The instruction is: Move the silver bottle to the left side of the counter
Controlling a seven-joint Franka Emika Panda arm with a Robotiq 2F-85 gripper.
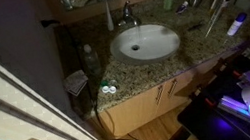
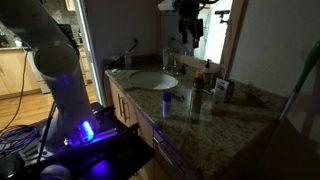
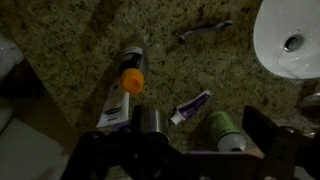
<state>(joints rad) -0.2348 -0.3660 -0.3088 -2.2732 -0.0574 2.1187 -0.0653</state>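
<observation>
No legible text; tube labels blurred.

Dim room. Well below the pincer (image 2: pixel 189 30), light wood cabinets (image 1: pixel 146 105) stand on a wooden floor (image 1: pixel 146 137); a framed mirror (image 2: pixel 212 45) hangs just behind the pincer.

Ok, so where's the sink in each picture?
In an exterior view: the sink is in the middle, seen from above.
In an exterior view: the sink is left of the middle, seen from the side.
Wrist view: the sink is in the top right corner, partly cut off.
Shared landmark: the speckled counter around it.
</observation>
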